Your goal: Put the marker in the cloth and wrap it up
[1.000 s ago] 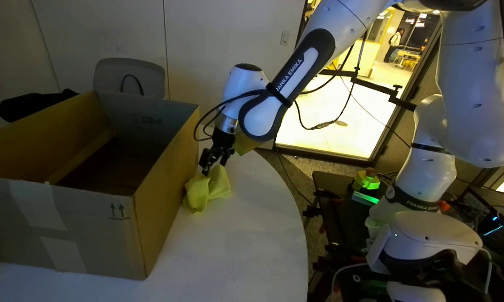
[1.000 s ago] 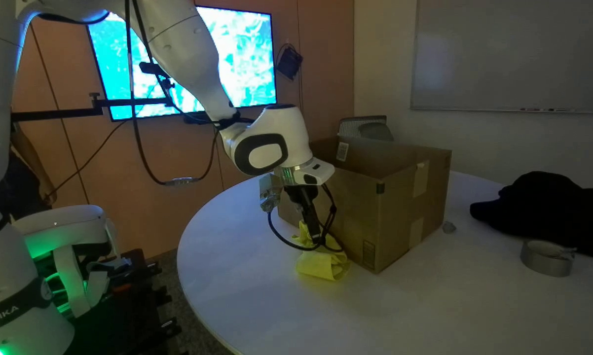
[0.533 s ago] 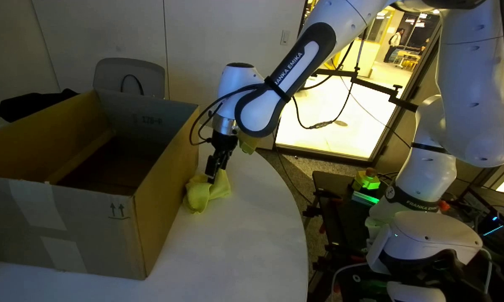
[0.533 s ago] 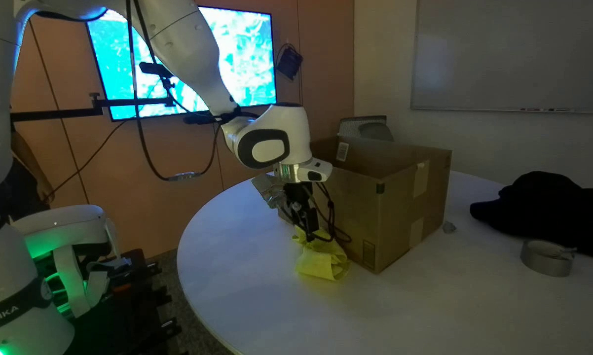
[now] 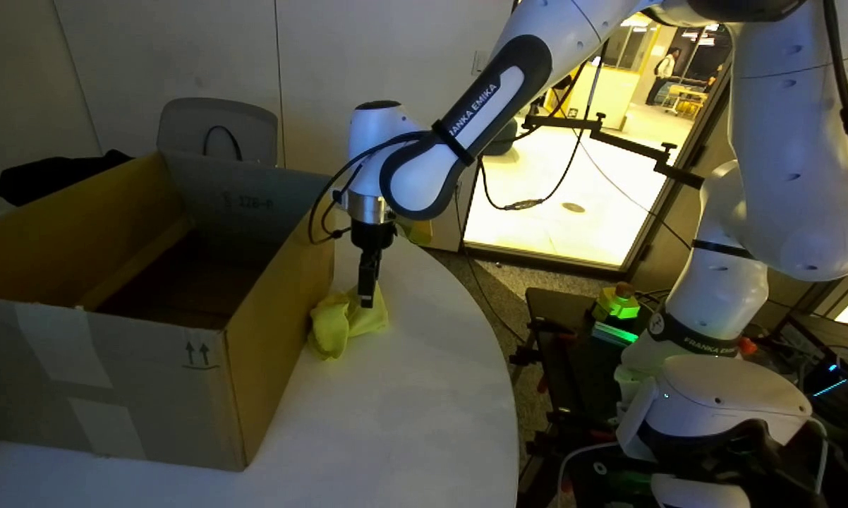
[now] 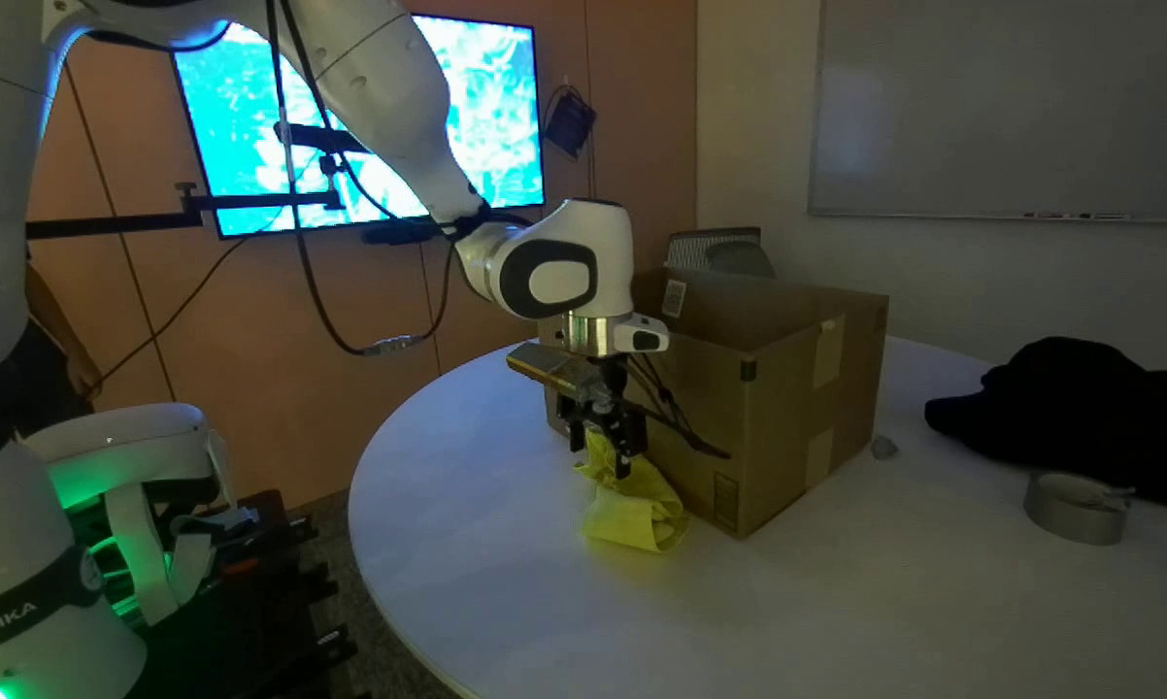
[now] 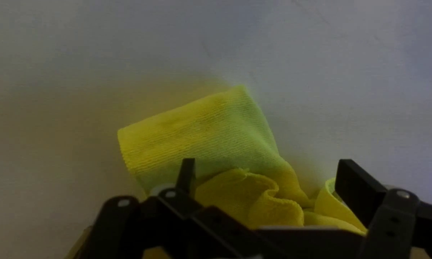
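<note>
The yellow cloth lies bunched and folded on the white table beside the cardboard box; it shows in both exterior views (image 5: pixel 332 328) (image 6: pixel 632 515) and in the wrist view (image 7: pixel 208 136). My gripper points down just over the cloth, in both exterior views (image 5: pixel 367 300) (image 6: pixel 600 458). In the wrist view the gripper (image 7: pixel 266 162) has its two fingers wide apart, with cloth folds seen between them and nothing gripped. I cannot tell whether the fingertips touch the cloth. The marker does not show; it is hidden or out of view.
A large open cardboard box (image 5: pixel 276 353) stands right beside the cloth and gripper; it also shows in an exterior view (image 6: pixel 787 417). A roll of grey tape (image 6: pixel 1077 510) and a black garment (image 6: pixel 1079 417) lie on the white table (image 6: pixel 836 602) beyond the box.
My gripper has turned about its axis and come from a tilted to a more upright pose, shifting slightly over the cloth. The cloth and box look unmoved.
</note>
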Action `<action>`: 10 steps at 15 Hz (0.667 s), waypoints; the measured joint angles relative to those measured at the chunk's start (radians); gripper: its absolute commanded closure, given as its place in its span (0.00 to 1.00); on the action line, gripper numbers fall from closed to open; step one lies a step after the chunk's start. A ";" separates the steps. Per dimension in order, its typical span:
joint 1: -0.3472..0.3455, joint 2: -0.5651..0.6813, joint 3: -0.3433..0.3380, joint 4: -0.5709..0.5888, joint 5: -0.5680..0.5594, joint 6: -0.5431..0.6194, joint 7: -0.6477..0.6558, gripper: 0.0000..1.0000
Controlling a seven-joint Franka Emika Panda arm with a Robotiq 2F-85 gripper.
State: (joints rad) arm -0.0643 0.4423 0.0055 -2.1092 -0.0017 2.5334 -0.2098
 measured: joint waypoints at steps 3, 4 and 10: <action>-0.003 0.042 0.002 0.038 -0.001 -0.003 -0.048 0.00; -0.003 0.057 0.002 0.050 -0.001 -0.003 -0.053 0.00; -0.003 0.152 0.002 0.105 -0.002 0.008 -0.036 0.00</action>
State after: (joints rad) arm -0.0673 0.5942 0.0071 -2.0040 -0.0040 2.5411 -0.2459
